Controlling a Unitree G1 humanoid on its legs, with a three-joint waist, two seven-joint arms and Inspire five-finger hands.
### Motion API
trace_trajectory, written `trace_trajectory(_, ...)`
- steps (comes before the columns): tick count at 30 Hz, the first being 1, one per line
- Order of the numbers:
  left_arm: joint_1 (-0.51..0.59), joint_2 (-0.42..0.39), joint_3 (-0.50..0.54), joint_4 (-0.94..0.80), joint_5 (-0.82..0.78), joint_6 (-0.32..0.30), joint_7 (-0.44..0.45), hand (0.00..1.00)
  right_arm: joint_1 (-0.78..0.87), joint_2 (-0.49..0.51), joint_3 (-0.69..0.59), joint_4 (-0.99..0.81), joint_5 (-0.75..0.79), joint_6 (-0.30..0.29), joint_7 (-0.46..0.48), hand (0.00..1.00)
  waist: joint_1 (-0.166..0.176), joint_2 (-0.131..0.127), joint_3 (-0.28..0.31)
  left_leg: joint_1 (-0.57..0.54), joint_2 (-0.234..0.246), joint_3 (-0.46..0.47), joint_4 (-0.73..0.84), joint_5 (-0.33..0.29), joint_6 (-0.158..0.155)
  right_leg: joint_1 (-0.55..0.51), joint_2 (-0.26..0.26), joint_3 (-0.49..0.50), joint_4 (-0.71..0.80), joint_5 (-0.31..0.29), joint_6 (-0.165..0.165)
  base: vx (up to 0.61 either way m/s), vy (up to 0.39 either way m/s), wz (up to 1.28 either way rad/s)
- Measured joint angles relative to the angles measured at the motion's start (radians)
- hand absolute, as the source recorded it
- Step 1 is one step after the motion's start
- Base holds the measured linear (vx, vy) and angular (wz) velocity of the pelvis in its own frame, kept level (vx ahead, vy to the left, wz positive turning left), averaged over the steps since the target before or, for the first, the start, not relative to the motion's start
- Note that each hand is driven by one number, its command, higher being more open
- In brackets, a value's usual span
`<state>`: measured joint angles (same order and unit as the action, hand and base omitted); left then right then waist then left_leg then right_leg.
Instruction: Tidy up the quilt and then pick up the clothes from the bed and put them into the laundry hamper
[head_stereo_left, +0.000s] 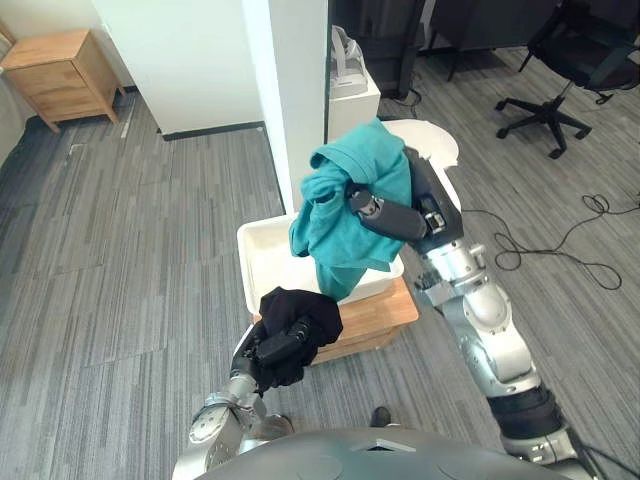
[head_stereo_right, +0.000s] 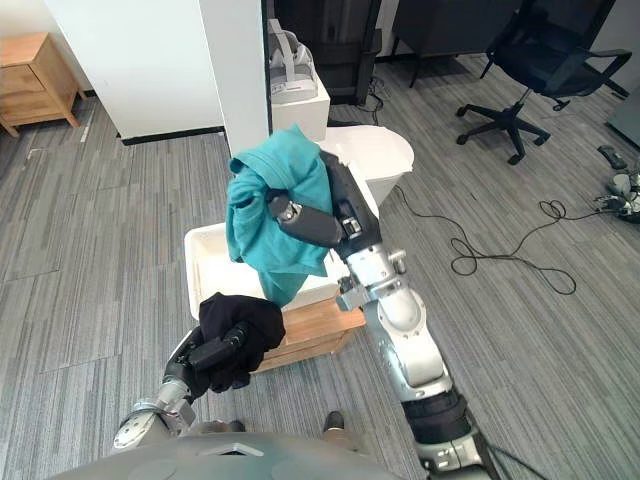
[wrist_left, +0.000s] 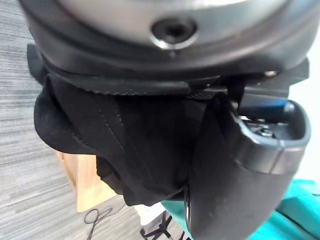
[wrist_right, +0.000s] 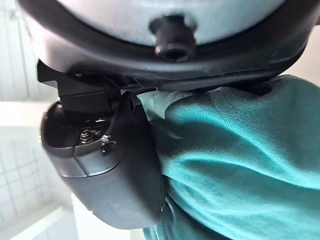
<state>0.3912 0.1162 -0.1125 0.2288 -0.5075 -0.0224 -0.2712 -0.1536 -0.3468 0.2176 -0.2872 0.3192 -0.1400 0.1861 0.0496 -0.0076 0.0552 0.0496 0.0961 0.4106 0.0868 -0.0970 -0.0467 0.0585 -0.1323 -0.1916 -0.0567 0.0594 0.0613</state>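
- Fingers (head_stereo_left: 362, 204) of the right hand (head_stereo_left: 400, 220) are curled into a teal garment (head_stereo_left: 340, 245), clamping a bunched fold of it.
- That teal garment is up in the air, draped over the top of the hand and hanging down in a loose bundle.
- Its lower end dangles over the open top of the white laundry hamper (head_stereo_left: 262, 262).
- The right wrist view backs this up: the thumb (wrist_right: 120, 165) is pressed against the teal fabric, which bulges out beside it.
- Now the left hand (head_stereo_left: 268, 352): it is closed on a black garment (head_stereo_left: 303, 308), a dark wad bunched over the fingers.
- The black garment is held low, at the hamper's near corner. It overlaps the near rim, and whether it touches the rim cannot be told.
- From the left wrist view, the black cloth is tucked between thumb (wrist_left: 240, 170) and palm, its folds spilling out past the hand.
- The hamper sits on a low wooden stand (head_stereo_left: 378, 312) on the grey plank floor (head_stereo_left: 120, 260).
- Behind the hamper rises a white pillar (head_stereo_left: 295, 90).
- Just beside the pillar is a rounded white table top (head_stereo_left: 432, 142).
- Far off to the left stands a wooden nightstand (head_stereo_left: 60, 72) against the wall.
- Well apart on the right is a black office chair (head_stereo_left: 565, 55).
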Motion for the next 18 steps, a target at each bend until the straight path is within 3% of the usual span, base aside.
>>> trace_trajectory(2, -0.005, 0.0, 0.009, 0.001, 0.0, 0.016, -0.002, 0.0, -0.093, -0.019, 0.002, -0.001, 0.0, 0.052, 0.013, 0.0, 0.001, -0.001, 0.0, 0.003, -0.009, -0.017, -0.033, 0.021, 0.0, 0.0, -0.003, -0.024, 0.0, -0.001, 0.001, -0.02, -0.005, 0.32)
trace_trajectory(4, -0.002, -0.003, 0.009, 0.008, 0.001, 0.03, -0.018, 0.0, -0.187, -0.031, 0.011, 0.002, 0.0, 0.146, 0.022, 0.0, 0.006, -0.002, -0.002, 0.013, -0.019, -0.048, -0.085, 0.054, 0.001, 0.008, -0.004, -0.059, 0.0, -0.001, 0.002, -0.04, -0.019, 0.41)
trace_trajectory(9, 0.003, -0.008, 0.007, 0.016, 0.004, 0.071, -0.034, 0.0, -0.232, -0.023, 0.068, 0.097, 0.0, 0.295, 0.051, 0.0, 0.03, -0.016, -0.013, 0.028, -0.033, -0.11, -0.163, 0.109, 0.005, 0.027, -0.005, -0.129, -0.006, -0.001, 0.002, -0.03, -0.01, 0.39)
trace_trajectory(12, 0.003, -0.004, 0.006, 0.013, 0.004, 0.076, -0.039, 0.0, -0.231, 0.043, 0.1, 0.36, -0.05, 0.337, 0.046, 0.0, 0.035, -0.027, -0.02, 0.01, -0.045, -0.151, -0.175, 0.124, 0.012, 0.032, -0.012, -0.175, -0.016, -0.001, 0.003, -0.06, 0.016, 0.41)
trace_trajectory(15, 0.002, 0.011, 0.0, -0.007, 0.007, 0.098, -0.061, 0.0, -0.219, 0.078, 0.115, 0.627, -0.167, 0.34, 0.012, 0.0, 0.052, -0.023, -0.017, -0.017, -0.055, -0.19, -0.174, 0.144, 0.019, 0.028, -0.021, -0.212, -0.02, 0.001, 0.006, -0.05, 0.018, 0.39)
trace_trajectory(18, -0.017, 0.043, 0.006, -0.047, 0.007, 0.117, -0.086, 0.0, -0.227, 0.078, 0.112, 0.776, -0.223, 0.333, -0.042, 0.0, 0.061, -0.016, 0.001, -0.076, -0.058, -0.235, -0.175, 0.165, 0.021, -0.003, -0.021, -0.252, -0.02, 0.002, 0.006, -0.09, 0.008, 0.46)
